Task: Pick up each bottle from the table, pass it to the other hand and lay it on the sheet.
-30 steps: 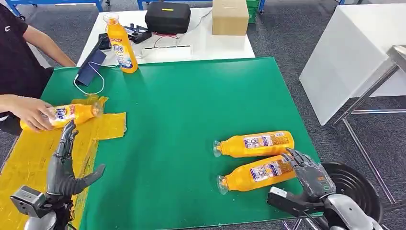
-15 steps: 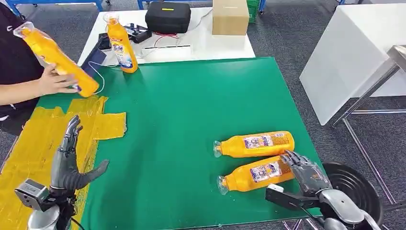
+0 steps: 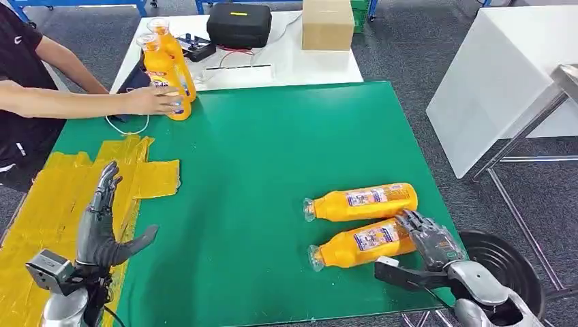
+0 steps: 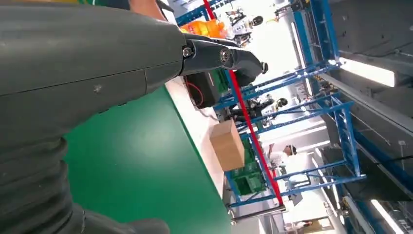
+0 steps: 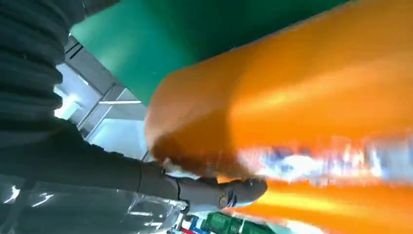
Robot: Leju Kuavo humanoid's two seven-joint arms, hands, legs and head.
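Observation:
Two orange bottles lie on the green table [image 3: 272,136] at the right: a farther bottle [image 3: 361,202] and a nearer bottle [image 3: 361,245], seen huge and blurred [image 5: 302,97] in the right wrist view. My right hand [image 3: 429,242] rests its fingers on the nearer bottle's base, with the thumb spread apart toward the table's front edge. My left hand [image 3: 102,225] stands open and upright over the edge of the yellow sheet [image 3: 48,204], holding nothing. At the back left a person's hand [image 3: 146,101] holds a third bottle [image 3: 155,65] upright next to another upright bottle [image 3: 178,68].
A white table [image 3: 286,65] behind carries a black case [image 3: 238,24] and a cardboard box [image 3: 327,24]. A dark flat device with a cable [image 3: 129,92] lies at the green table's back left corner. A black round bin [image 3: 508,262] sits beside my right arm.
The person lifted the bottle off the yellow sheet and stood it beside the upright bottle at the back. My right hand's fingers edged further onto the nearer bottle's base.

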